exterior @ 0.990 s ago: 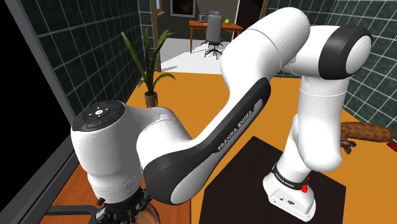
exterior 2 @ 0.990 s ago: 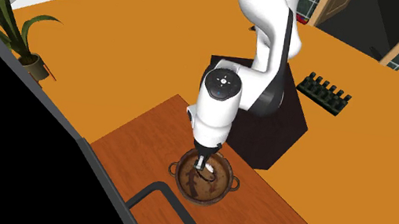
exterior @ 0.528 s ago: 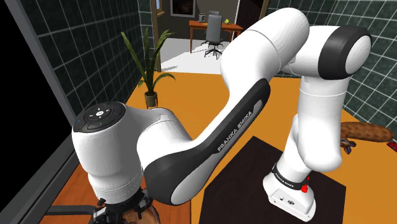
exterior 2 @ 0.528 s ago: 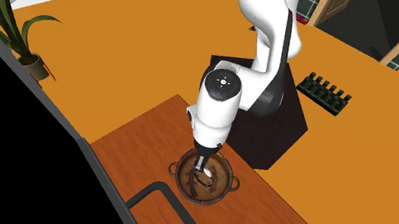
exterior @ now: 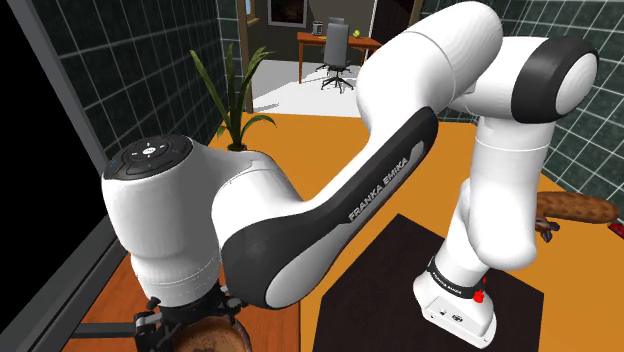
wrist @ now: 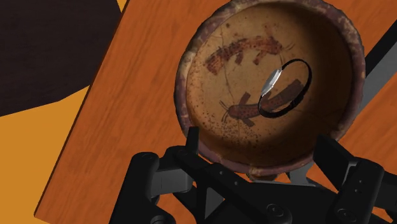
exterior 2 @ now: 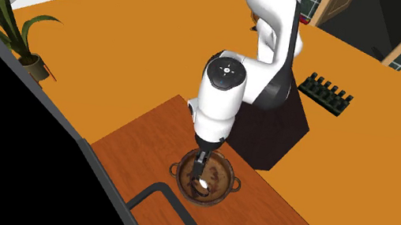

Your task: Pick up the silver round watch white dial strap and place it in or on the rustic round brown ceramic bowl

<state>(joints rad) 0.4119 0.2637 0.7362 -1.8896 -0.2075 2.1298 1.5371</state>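
The brown round bowl (wrist: 185, 95) with dark drawings inside stands on the wooden table (wrist: 127, 114). The watch (wrist: 272, 80), a silver case on a dark looped strap, lies on its side inside the bowl, free of the fingers. My gripper (wrist: 261, 149) hangs open above the bowl's near rim, its two black fingers spread well apart with nothing between them. From the second exterior view the gripper (exterior 2: 199, 163) points straight down over the bowl (exterior 2: 231, 182), and the watch (exterior 2: 202, 184) shows as a pale spot in it. The shoulder view has the gripper (exterior: 188, 322) at the bottom edge.
A dark rail (exterior 2: 149, 197) crosses the table just beside the bowl. The black stand (exterior 2: 288, 127) sits behind the table on the orange floor. A black rack (exterior 2: 329, 91) lies on the floor beyond it, and a potted plant (exterior 2: 18, 36) stands near a black area.
The fingers have spread from shut to open and let go of the watch, which now lies in the bowl. The hand has risen a little.
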